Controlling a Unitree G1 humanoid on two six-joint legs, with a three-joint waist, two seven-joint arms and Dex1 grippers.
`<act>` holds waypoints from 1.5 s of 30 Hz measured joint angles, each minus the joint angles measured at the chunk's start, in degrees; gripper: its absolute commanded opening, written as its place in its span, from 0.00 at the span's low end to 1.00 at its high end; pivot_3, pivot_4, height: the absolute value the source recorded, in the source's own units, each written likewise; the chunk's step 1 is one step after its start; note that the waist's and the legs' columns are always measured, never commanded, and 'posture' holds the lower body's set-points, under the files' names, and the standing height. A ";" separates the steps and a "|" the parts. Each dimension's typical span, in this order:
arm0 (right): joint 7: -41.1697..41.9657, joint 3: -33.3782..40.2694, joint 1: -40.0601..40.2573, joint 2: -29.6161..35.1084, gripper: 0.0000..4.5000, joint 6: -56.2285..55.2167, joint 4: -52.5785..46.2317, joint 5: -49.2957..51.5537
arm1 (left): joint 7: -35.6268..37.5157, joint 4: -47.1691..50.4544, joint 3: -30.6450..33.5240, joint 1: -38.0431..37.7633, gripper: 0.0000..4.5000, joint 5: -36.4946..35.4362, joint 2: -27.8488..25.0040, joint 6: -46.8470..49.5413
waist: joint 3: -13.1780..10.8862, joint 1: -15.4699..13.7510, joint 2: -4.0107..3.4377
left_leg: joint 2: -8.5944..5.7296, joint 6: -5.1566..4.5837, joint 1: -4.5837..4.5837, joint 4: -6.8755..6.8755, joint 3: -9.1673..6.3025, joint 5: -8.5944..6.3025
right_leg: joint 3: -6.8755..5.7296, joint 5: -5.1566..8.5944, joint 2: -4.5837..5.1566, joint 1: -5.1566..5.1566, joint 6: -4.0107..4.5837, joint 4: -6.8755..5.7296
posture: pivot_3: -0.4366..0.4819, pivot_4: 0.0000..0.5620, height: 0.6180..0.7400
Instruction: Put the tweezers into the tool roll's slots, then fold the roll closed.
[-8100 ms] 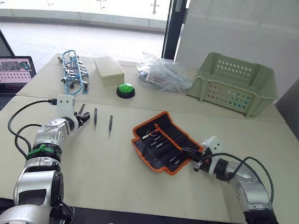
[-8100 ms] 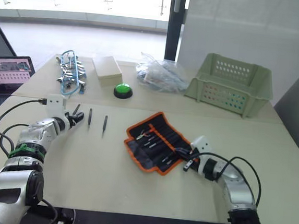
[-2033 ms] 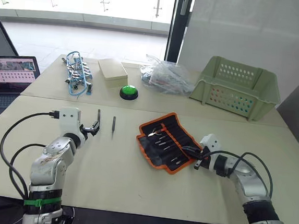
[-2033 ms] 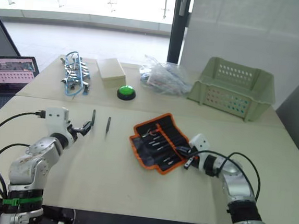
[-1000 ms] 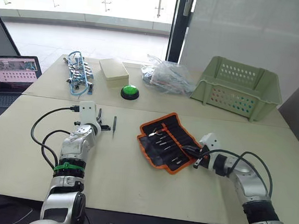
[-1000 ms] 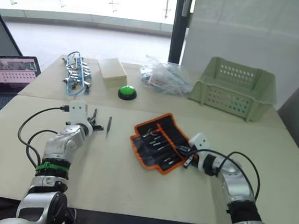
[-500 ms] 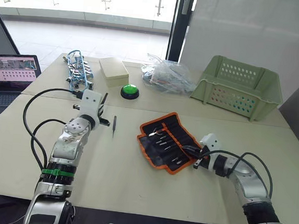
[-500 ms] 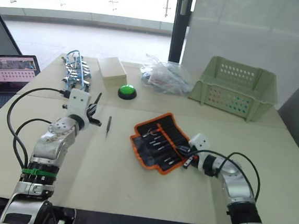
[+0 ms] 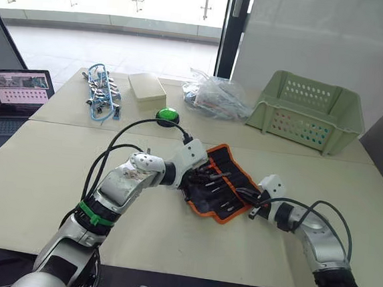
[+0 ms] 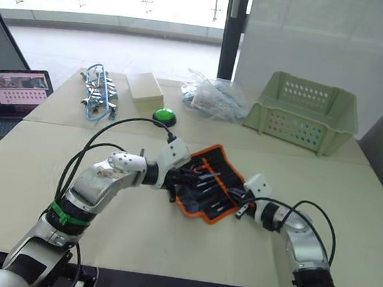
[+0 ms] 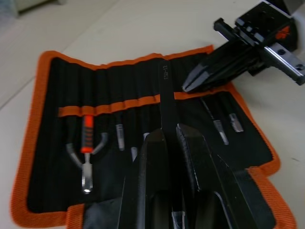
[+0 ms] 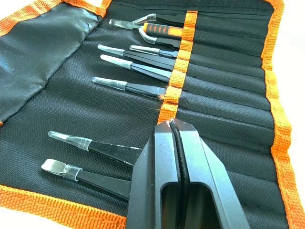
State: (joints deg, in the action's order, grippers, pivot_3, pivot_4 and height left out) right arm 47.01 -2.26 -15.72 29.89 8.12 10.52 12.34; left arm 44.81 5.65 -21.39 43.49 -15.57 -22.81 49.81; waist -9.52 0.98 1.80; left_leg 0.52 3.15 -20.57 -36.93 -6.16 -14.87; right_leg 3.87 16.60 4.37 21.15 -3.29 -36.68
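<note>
left tool clenched on a tweezer over tool roll; line tip with free slot, slide straight. right tool closed, pinning roll.

Tool roll black, orange-edged, unrolled flat on table; several tweezers slotted under orange band, one tweezer apparently pinched above it

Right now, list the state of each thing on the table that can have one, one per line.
Roll: unfolded flat, several tweezers slotted.
Left pincer: shut on a dark tweezer held over the roll.
Right pincer: shut, tips on the roll's orange band.
Basket: upright, contents hidden.
Laptop: open, screen lit.
Plastic bag: crumpled.
</note>
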 measured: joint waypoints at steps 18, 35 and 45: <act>-2.35 2.88 6.86 0.15 0.00 1.47 -7.20 0.39 | -1.75 -9.58 -4.86 0.65 0.01 3.94 5.89 2.48 | 0.00 -0.10 -0.01 | -0.02 -0.04 -0.13 -0.03 -0.02 -0.02 | 0.00 0.01 0.02 0.08 -0.01 0.05 | 0.48 0.27 1.00; -2.23 2.72 5.82 -0.24 0.00 2.57 -6.26 0.38 | -5.01 -15.41 -4.44 1.07 0.01 7.27 11.06 -1.26 | 0.01 -0.07 -0.01 | -0.04 -0.06 0.06 -0.10 -0.01 0.02 | 0.02 0.01 0.02 -0.11 -0.01 -0.01 | 0.48 0.27 1.00; -2.38 2.67 5.63 -0.24 0.00 3.26 -6.21 0.34 | -5.86 -16.88 -4.33 1.37 0.01 8.62 12.33 -2.28 | 0.01 -0.15 -0.01 | -0.08 -0.08 0.19 -0.17 -0.02 0.04 | 0.03 0.02 0.04 -0.26 -0.05 -0.02 | 0.48 0.27 1.00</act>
State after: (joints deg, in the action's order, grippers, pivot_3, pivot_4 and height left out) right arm 44.63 0.41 -10.09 29.66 11.38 4.32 12.67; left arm 38.95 -11.23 -25.72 44.86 -6.95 -10.48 47.53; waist -9.51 0.83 1.79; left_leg 0.44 3.07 -20.38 -37.10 -6.17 -14.83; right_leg 3.90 16.62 4.41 20.88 -3.34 -36.70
